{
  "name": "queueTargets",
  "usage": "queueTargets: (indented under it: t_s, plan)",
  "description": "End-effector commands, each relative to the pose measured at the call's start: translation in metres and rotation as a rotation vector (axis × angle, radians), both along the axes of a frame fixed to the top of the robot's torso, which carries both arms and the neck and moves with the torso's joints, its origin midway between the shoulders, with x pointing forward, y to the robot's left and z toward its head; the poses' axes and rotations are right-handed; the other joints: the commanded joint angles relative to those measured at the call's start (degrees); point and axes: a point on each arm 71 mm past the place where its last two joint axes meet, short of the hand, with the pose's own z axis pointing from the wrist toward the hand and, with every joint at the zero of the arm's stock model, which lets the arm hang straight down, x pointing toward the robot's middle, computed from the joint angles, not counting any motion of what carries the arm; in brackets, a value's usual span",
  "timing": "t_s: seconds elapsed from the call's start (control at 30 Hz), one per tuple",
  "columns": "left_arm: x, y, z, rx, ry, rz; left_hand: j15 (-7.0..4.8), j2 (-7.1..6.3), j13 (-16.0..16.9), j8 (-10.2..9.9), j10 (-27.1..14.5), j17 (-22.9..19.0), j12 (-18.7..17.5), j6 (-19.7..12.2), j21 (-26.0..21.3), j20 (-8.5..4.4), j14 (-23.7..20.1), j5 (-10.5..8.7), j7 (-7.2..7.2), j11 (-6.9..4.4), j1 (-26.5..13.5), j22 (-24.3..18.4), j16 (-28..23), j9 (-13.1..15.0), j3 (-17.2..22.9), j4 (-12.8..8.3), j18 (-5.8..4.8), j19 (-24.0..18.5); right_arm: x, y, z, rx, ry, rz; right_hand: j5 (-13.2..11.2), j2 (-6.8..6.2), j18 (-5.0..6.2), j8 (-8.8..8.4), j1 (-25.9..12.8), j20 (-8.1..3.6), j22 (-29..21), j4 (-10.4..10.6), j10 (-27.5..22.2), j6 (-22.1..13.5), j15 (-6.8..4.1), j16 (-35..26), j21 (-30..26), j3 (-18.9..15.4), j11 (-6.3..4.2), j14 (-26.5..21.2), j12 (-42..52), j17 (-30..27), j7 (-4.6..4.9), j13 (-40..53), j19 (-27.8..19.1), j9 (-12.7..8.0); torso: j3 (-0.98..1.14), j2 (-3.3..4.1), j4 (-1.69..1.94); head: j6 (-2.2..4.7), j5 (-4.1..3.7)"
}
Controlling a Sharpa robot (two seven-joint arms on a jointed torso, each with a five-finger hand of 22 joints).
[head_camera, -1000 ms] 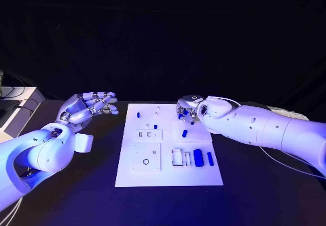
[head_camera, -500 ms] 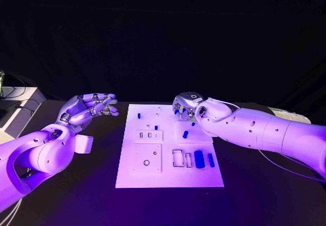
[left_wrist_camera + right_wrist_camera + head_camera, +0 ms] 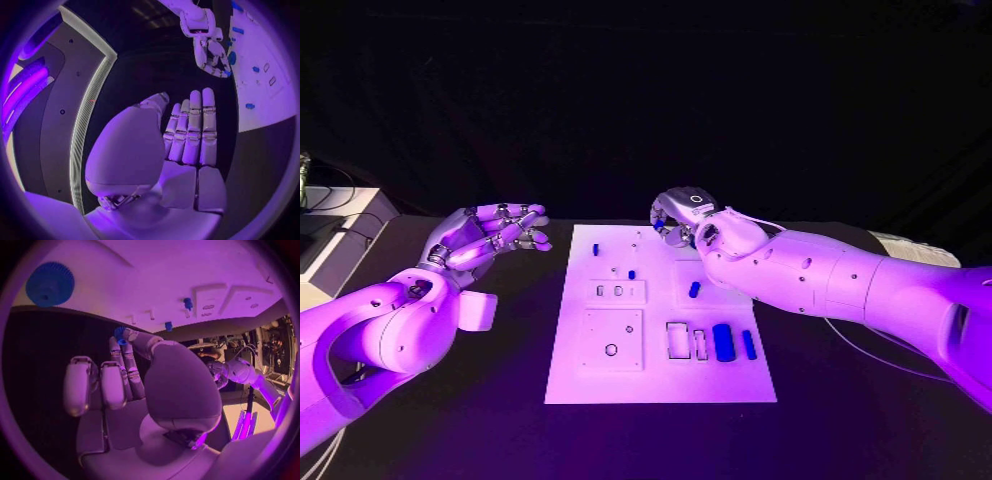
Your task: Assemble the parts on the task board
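**Right hand carries a small blue part over the board's far edge**

The white rectangular task board [image 3: 661, 375] lies flat in the middle of the black table, and it is the landmark for everything here. The silver many-fingered right hand [image 3: 684, 222] hangs above the board's far edge, toward its right corner. In the right wrist view a small blue part [image 3: 119, 333] sits pinched between the thumb and the fingertips, the other fingers curled in toward the palm. The part is too small to give a reliable long axis.

Below and just to the near side of that hand, a short blue peg [image 3: 630, 273] stands in the board beside a raised white block, another blue peg [image 3: 596, 246] stands near the far left corner, and a slim blue piece [image 3: 692, 289] lies right of centre. A large blue toothed wheel [image 3: 50, 284] also rests on the board. Near the board's right near quarter a thick blue bar [image 3: 723, 340] lies with its long axis running from far to near.

The silver left hand [image 3: 491, 233] is off the board's left side, well apart, palm turned sideways, fingers loosely together and holding nothing. The right hand is plainly the nearer one, so the seating probably falls to it.

No brand, label or legible writing shows on the board or parts.
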Motion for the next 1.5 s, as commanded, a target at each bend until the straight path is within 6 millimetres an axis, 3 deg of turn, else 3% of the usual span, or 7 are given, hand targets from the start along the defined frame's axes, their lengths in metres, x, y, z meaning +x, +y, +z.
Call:
queueTargets:
  t_s: [0.03, 0.1, 0.43, 0.67, 1.5]
  plan:
    - [-0.001, -0.004, 0.001, -0.006, -0.006, -0.024, 0.01, -0.39, 0.1, -0.2, -0.3, 0.2, -0.2, -0.2, 0.3, 0.06, -0.3, -0.31, 0.36, 0.29, 0.3, 0.2, 0.3, 0.1, 0.4, -0.1, 0.34, -0.4, 0.003, 0.005, 0.0, 0.001, -0.02, -0.008, 0.1, 1.67, -1.06, 0.35, 1.4, -0.04, 0.1, -0.1, 3.5, -0.2, -0.48, 0.3, 0.4, 0.3, -3.27, 1.2, 0.0, 0.1, 0.01, 1.0, 0.4, 0.1, -0.03, 0.16, 0.29, 0.05, 0.02]
    - [0.0, -0.004, 0.001, -0.007, -0.006, -0.026, 0.01, -0.39, 0.1, -0.2, -0.3, 0.2, -0.2, -0.2, 0.3, 0.06, -0.3, -0.31, 0.36, 0.29, 0.3, 0.2, 0.3, 0.1, 0.4, -0.1, 0.34, -0.4, 0.004, 0.009, -0.002, 0.002, -0.018, -0.008, 0.5, 1.6, -1.06, 0.4, 1.3, -0.04, 0.1, -0.2, 3.5, -0.2, -0.47, 0.3, 0.4, 0.4, -3.26, 1.2, 0.0, 0.0, 0.01, 1.1, 0.4, 0.2, 0.01, 0.16, 0.25, 0.0, 0.16]
    - [-0.001, -0.006, 0.001, -0.006, -0.007, -0.03, 0.04, -0.45, 0.1, -0.2, -0.3, 0.3, -0.2, -0.2, 0.5, 0.07, -0.3, -0.33, 0.41, 0.32, 0.2, 0.2, 0.3, 0.1, 0.5, -0.1, 0.34, -0.5, 0.007, 0.023, -0.007, -0.008, 0.006, 0.007, 1.1, 1.47, -1.1, 0.5, 1.1, -0.03, 0.5, -0.3, 3.5, -0.3, -0.46, 0.5, 0.6, 0.6, -3.26, 1.2, -0.1, 0.0, 0.01, 1.1, 0.4, 0.5, -0.62, 0.21, 1.01, -0.63, -0.04]
    - [0.0, -0.007, 0.001, -0.006, -0.005, -0.032, 0.07, -0.5, 0.1, -0.3, -0.4, 0.3, -0.2, -0.3, 0.5, 0.1, -0.4, -0.35, 0.47, 0.37, 0.1, 0.3, 0.3, 0.1, 0.5, -0.1, 0.33, -0.6, 0.008, 0.027, -0.009, -0.011, 0.012, 0.003, 1.2, 1.44, -1.12, 0.53, 1.0, -0.02, 0.6, -0.3, 3.6, -0.3, -0.46, 0.6, 0.7, 0.6, -3.26, 1.2, -0.1, 0.2, 0.01, 1.1, 0.4, 0.6, -0.91, 0.48, 1.2, -0.58, -0.15]
    - [0.0, -0.007, 0.001, -0.002, -0.001, -0.037, 0.19, -0.59, 0.1, -0.4, -0.7, 0.6, -0.2, -0.5, 0.8, 0.19, -0.6, -0.37, 0.63, 0.5, -0.1, 0.5, 0.3, 0.1, 0.6, 0.0, 0.3, -0.9, 0.013, 0.027, -0.015, -0.069, 0.05, -0.038, 1.6, 1.29, -1.1, 0.54, 0.8, 0.05, 0.6, -0.4, 3.2, -0.6, -0.39, 0.5, 0.7, 0.8, -3.18, 1.1, -0.2, -0.2, 0.04, 1.0, 0.3, 0.9, -1.03, 0.86, 1.15, -0.53, 0.24]
